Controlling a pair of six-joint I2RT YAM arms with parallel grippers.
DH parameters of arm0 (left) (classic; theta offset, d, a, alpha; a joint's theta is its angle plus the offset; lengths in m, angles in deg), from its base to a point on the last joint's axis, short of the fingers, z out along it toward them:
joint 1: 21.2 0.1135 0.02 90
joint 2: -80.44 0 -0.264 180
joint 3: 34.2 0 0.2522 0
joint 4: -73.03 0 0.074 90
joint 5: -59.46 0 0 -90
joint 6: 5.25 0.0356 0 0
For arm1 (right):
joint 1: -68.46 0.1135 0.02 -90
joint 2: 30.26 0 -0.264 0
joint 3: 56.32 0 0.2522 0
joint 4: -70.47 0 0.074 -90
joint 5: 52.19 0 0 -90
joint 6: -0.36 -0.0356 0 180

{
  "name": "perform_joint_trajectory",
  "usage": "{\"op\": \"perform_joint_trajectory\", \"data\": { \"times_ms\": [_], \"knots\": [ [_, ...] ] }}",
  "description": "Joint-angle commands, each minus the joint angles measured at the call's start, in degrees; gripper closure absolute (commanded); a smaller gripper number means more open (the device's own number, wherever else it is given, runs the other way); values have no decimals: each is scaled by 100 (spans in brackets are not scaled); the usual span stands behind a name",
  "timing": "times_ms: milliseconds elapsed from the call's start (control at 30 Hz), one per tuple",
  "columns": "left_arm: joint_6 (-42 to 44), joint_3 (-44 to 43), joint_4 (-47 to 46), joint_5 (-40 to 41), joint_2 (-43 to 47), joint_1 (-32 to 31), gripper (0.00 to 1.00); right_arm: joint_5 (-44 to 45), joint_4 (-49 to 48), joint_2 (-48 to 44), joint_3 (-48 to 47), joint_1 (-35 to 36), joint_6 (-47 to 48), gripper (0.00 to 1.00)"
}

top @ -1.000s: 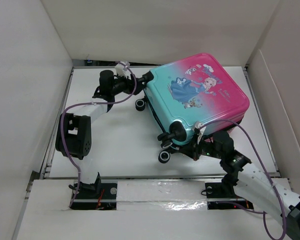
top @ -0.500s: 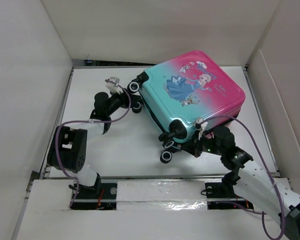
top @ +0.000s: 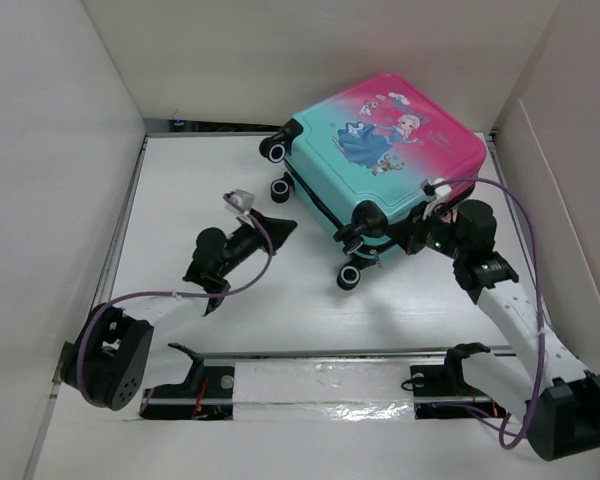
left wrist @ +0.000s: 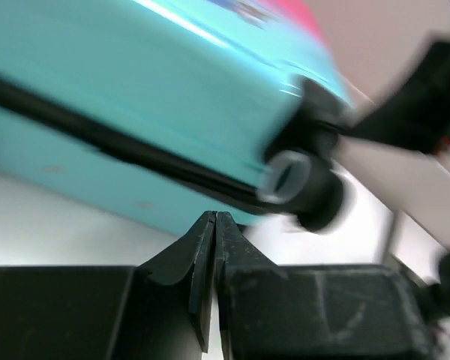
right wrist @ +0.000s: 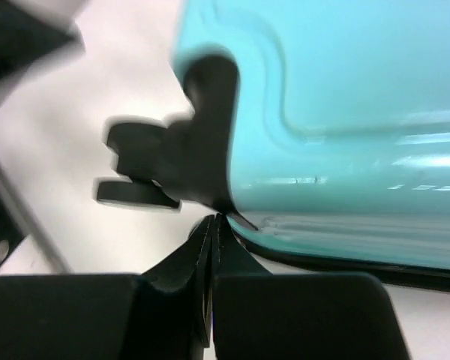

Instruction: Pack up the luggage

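Note:
The luggage (top: 380, 150), a closed hard-shell case fading from pink to teal with a cartoon princess on its lid, lies flat at the far right of the table, black wheels (top: 350, 277) pointing near-left. My left gripper (top: 288, 222) is shut and empty, a little short of the case's teal side (left wrist: 135, 82) and a blurred wheel (left wrist: 296, 180); its tips (left wrist: 214, 217) meet. My right gripper (top: 405, 240) is shut, its tips (right wrist: 214, 219) touching the case's lower teal rim (right wrist: 360, 97) beside a black wheel bracket (right wrist: 202, 135). Nothing shows between its jaws.
White walls (top: 60, 150) enclose the white table (top: 230, 310) on the left, back and right. A metal rail (top: 320, 385) with both arm bases runs along the near edge. The case sits close to the back wall.
The luggage has slid and turned toward the far wall. My right arm followed it forward. The left arm drew back toward the near side, and its jaws went from open to shut.

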Motion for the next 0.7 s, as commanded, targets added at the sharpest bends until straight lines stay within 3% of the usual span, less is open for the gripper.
{"op": "perform_joint_trajectory", "data": {
  "times_ms": [0,33,67,133,167,233,333,367,400,433,533,667],
  "knots": [
    [261,-507,10,-242,-29,-897,98,251,-565,-529,46,-195,193,100],
    [323,-604,107,-277,-64,-1265,92,442,-564,-843,457,-264,158,100],
    [323,-752,90,-347,-169,-1373,64,575,-608,-1021,670,-335,70,100],
    [210,-903,73,-794,-310,-1436,33,786,-634,-1372,1040,-388,-88,100],
    [87,-1043,-32,-961,-459,-1505,2,761,-582,-1609,1259,-466,-106,100],
    [121,-1175,98,-1086,-513,-1506,1,377,-337,-1699,1357,-467,25,100],
    [586,-1421,765,-472,-530,-1506,1,23,-116,-1567,1507,-178,237,97],
    [683,-1596,1089,-436,-574,-1506,1,101,-168,-1567,1577,-64,176,92],
    [858,-1711,1240,-427,-609,-1506,1,171,-482,-1576,1708,189,36,73],
    [929,-1825,1511,-427,-671,-1567,1,346,-650,-1576,1770,314,-53,61],
    [1175,-2186,1890,-515,-908,-1717,1,820,-1160,-1349,1850,700,-212,38],
    [1492,-2800,2375,-427,-1364,-1989,1,954,-1267,-602,1587,772,-80,34]
  ]
}}
